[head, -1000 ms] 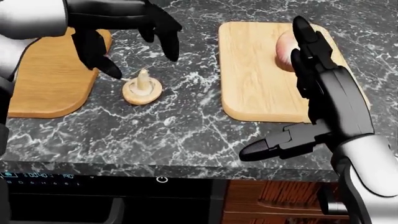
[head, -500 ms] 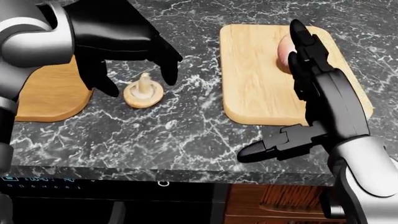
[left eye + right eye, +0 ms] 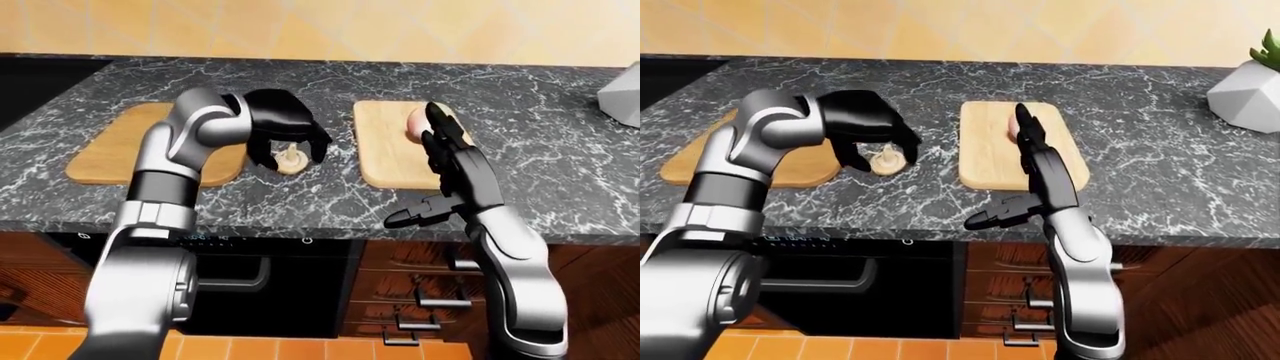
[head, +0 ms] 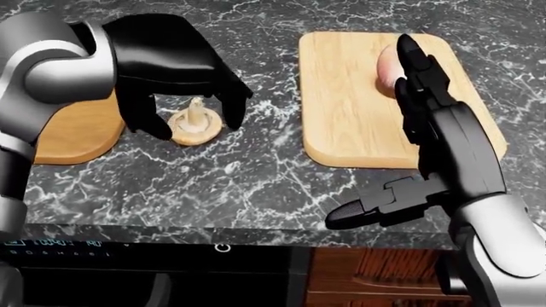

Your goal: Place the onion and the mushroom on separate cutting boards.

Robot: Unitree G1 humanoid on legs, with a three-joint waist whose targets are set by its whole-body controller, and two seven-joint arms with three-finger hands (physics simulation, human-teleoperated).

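A tan mushroom (image 4: 194,123) lies cap down, stem up, on the dark marble counter (image 4: 248,179) between two wooden cutting boards. My left hand (image 4: 197,128) arches over it, thumb on its left and fingers on its right, open and curled about it without clasping. The left board (image 4: 72,134) is partly hidden by that arm. The pale pink onion (image 4: 388,64) rests on the right board (image 4: 350,96), half hidden behind my right hand's fingers (image 4: 414,77). My right hand (image 4: 376,134) is open and flat, thumb jutting left over the counter edge.
A white faceted plant pot (image 3: 1245,82) stands at the counter's far right. A black cooktop (image 3: 40,75) lies at the upper left. Below the counter edge are an oven with a handle (image 3: 230,277) and wooden drawers (image 3: 420,300).
My left hand has come down and curled around the mushroom, which has stayed in place. The right hand and the onion have hardly moved.
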